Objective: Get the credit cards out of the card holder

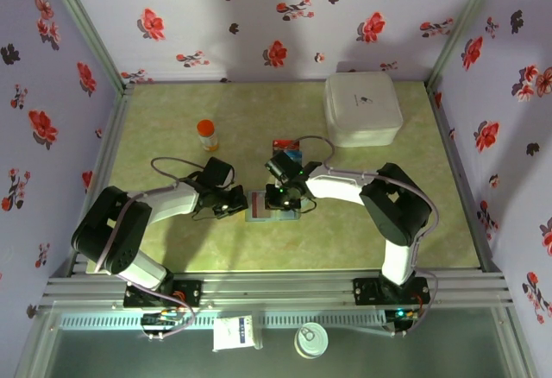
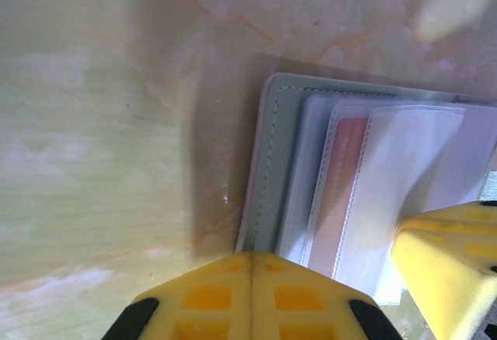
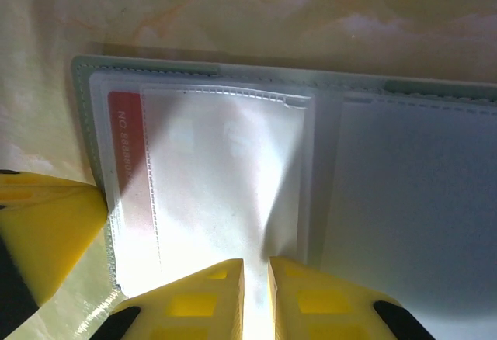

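Observation:
The grey card holder (image 1: 261, 204) lies open on the table between both grippers. A red-orange card (image 3: 124, 161) sits in its left clear pocket (image 3: 225, 185), and the same card (image 2: 342, 192) shows in the left wrist view. My left gripper (image 2: 251, 261) is shut, with its tip on the holder's grey stitched edge (image 2: 272, 161). My right gripper (image 3: 256, 266) hovers low over the clear pocket with a narrow gap between its fingers; nothing shows between them. One red and one blue card (image 1: 287, 147) lie loose on the table beyond the holder.
An orange-capped bottle (image 1: 207, 135) stands at the back left. A large white box (image 1: 362, 109) sits at the back right. Floral walls close in the table. The right arm's yellow finger (image 2: 450, 266) shows at the left wrist view's edge.

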### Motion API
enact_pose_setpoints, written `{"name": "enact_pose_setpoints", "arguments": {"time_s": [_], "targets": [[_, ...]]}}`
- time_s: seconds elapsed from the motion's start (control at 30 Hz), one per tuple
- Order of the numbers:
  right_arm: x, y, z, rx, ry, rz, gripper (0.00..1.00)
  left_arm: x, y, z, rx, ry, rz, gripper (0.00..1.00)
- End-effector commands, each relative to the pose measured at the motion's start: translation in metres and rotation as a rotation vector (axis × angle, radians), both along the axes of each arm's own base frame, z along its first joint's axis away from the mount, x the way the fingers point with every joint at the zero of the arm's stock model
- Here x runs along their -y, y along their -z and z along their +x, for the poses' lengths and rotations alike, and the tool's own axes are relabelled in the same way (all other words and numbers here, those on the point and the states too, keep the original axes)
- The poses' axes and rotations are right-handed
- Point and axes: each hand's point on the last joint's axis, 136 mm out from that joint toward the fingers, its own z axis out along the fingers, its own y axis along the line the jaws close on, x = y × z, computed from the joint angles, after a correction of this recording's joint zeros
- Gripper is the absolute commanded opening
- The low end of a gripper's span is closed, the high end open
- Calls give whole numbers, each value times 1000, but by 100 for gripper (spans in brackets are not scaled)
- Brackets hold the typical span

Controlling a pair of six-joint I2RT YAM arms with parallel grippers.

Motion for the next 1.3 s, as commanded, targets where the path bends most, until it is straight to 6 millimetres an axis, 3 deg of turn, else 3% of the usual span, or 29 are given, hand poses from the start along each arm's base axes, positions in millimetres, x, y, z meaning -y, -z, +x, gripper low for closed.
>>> {"name": "enact_pose_setpoints", "arguments": {"time_s": [0.0,0.43,0.63,1.27], "targets": [[5,-1,-5,-3,-24,16,16,-8,7,-5,-18,6,33,2],[11,7,-5,-29,0,125,15,-5,-29,9,54,-13,5,3],[15,11,-5,-46,16,166,14,7,-45,12,80,-2,-34,4],[22,26,-8,-105,54,266,12,45,-31,15,49,11,-70,17]]}}
